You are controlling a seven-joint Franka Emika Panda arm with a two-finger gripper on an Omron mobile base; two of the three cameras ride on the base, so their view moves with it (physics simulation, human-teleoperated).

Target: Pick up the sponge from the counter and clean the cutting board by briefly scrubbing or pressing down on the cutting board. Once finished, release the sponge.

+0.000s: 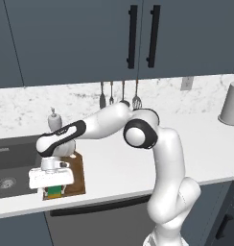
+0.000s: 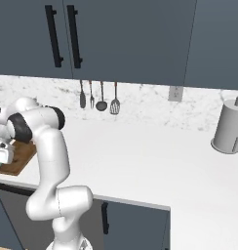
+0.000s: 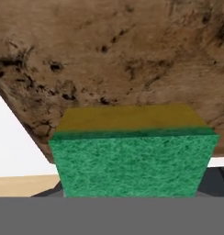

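The sponge [image 1: 54, 192], a green block with a yellow layer, sits between the fingers of my gripper [image 1: 53, 190], which is shut on it. The hand points straight down over the near edge of the dark brown cutting board [image 1: 77, 174], which lies on the white counter [image 1: 119, 161] beside the sink. In the hand view the sponge [image 3: 132, 160] covers the lower middle, yellow side toward the stained cutting board [image 3: 123, 55]. Whether the sponge presses on the wood or hovers just above it I cannot tell. In the right base view the cutting board [image 2: 19, 158] lies at the far left, under the hand.
A dark sink basin [image 1: 11, 163] lies left of the board, with a soap dispenser [image 1: 53, 120] behind it. Utensils [image 1: 120, 95] hang on the marble backsplash. A grey paper towel holder [image 2: 230, 128] stands far right. The counter's front edge [image 1: 114, 194] runs just below the board.
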